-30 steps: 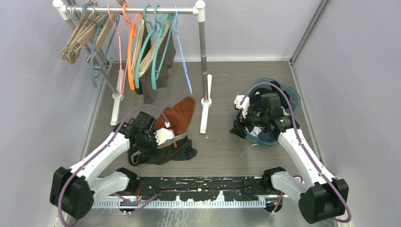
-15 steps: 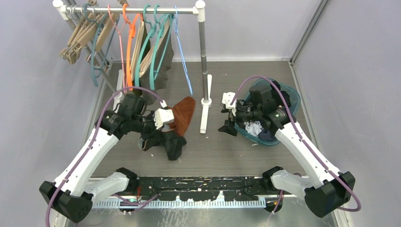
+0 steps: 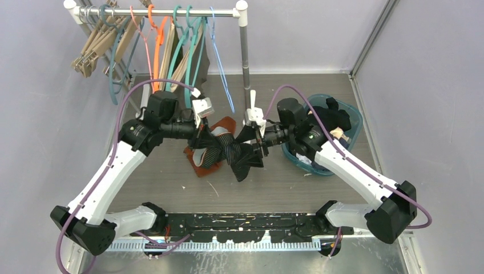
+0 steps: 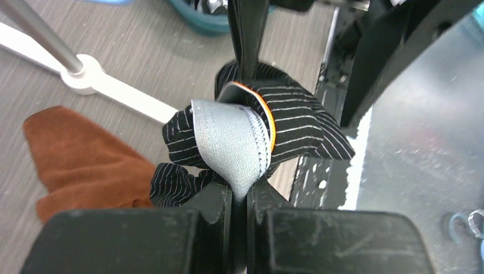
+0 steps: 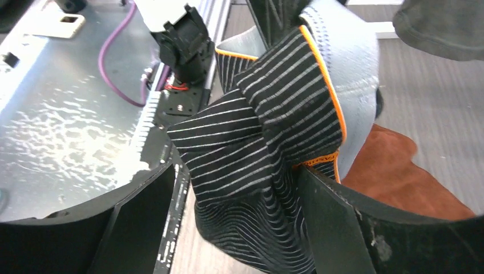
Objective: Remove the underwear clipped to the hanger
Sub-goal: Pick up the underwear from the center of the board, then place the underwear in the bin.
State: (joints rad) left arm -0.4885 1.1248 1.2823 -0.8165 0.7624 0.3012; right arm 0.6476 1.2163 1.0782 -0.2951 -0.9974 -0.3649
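**Between the two arms, above the surface: a striped pair held by its waistband**

Above the middle of the surface [image 3: 171, 188], the underwear [image 3: 231, 153] in hand is a black pinstriped pair with a grey waistband [image 4: 231, 140] edged in orange. It hangs clear of the rust-brown cloth [image 4: 85, 154] lying below it. More shorts [image 3: 178, 60] hang on hangers at the rail behind.

It looks light and quite limp. It folds and bunches under its own weight, so it should neither slip out nor resist a pull, but loose folds will trail and could catch. The waistband is the thickest, firmest part and seems the best place to take hold. The thin striped leg cloth would probably stretch or gather into a wad if gripped.

The left pincer [image 4: 240, 197] is closed tight on a fold of that waistband, with its two fingers pressed nearly together.

The right pincer [image 5: 240, 188] stands wide. The bunched striped cloth hangs down between its fingers [image 5: 337, 228], and appears to brush the inside of one. It grips nothing. To take the garment it could close on the hanging folds.
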